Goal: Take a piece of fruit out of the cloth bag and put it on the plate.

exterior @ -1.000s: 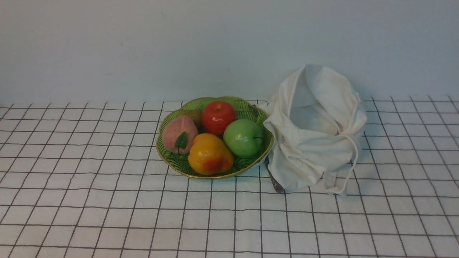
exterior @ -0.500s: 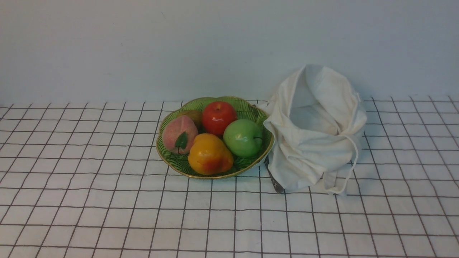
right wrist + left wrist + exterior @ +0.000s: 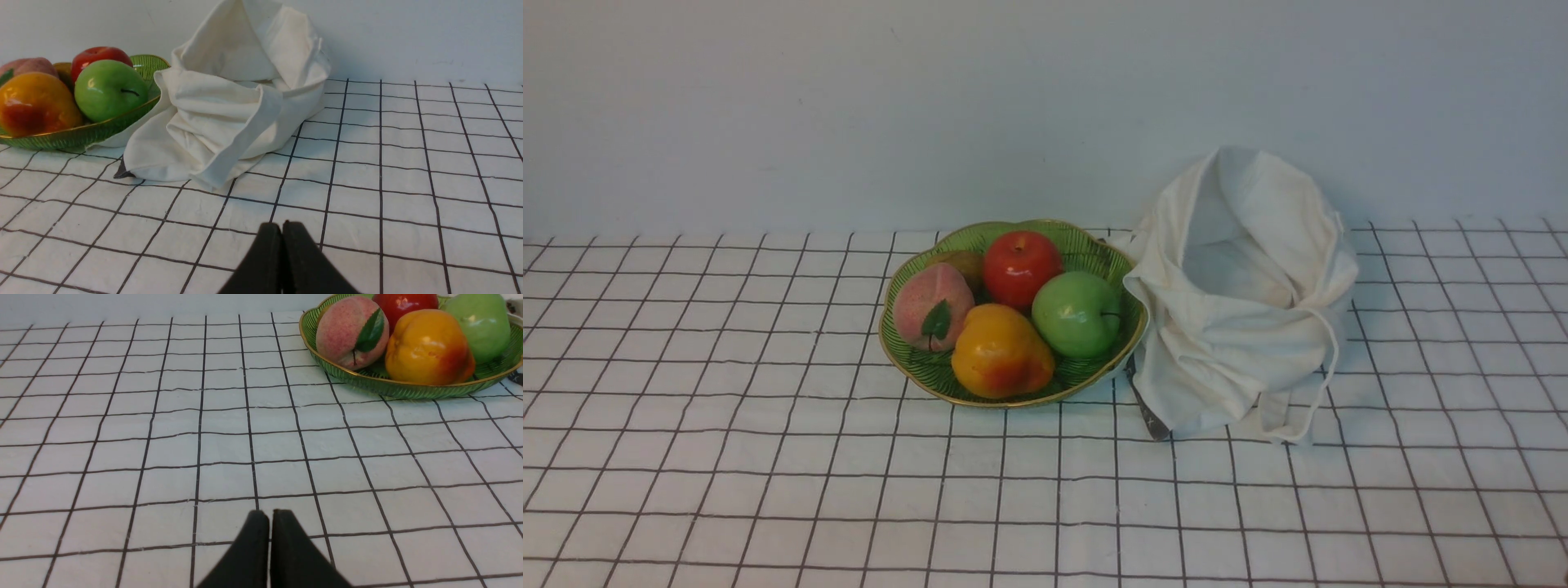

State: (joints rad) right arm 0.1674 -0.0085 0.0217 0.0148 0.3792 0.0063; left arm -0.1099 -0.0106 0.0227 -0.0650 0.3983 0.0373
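The glossy green apple (image 3: 1076, 314) (image 3: 110, 90) (image 3: 484, 324) lies in the green gold-rimmed plate (image 3: 921, 366) (image 3: 102, 130) (image 3: 400, 391), on its side nearest the bag. The off-white cloth bag (image 3: 1241, 302) (image 3: 229, 102) slumps open right of the plate, touching its rim; no fruit shows inside it. My left gripper (image 3: 270, 514) is shut and empty, low over the cloth well short of the plate. My right gripper (image 3: 282, 226) is shut and empty, some way in front of the bag. Neither arm shows in the front view.
A red apple (image 3: 1021, 266), a pink peach with a leaf (image 3: 931, 304) and a yellow-orange pear (image 3: 999, 351) share the plate. A white tablecloth with a black grid (image 3: 768, 457) covers the table. A pale wall (image 3: 849, 106) stands close behind.
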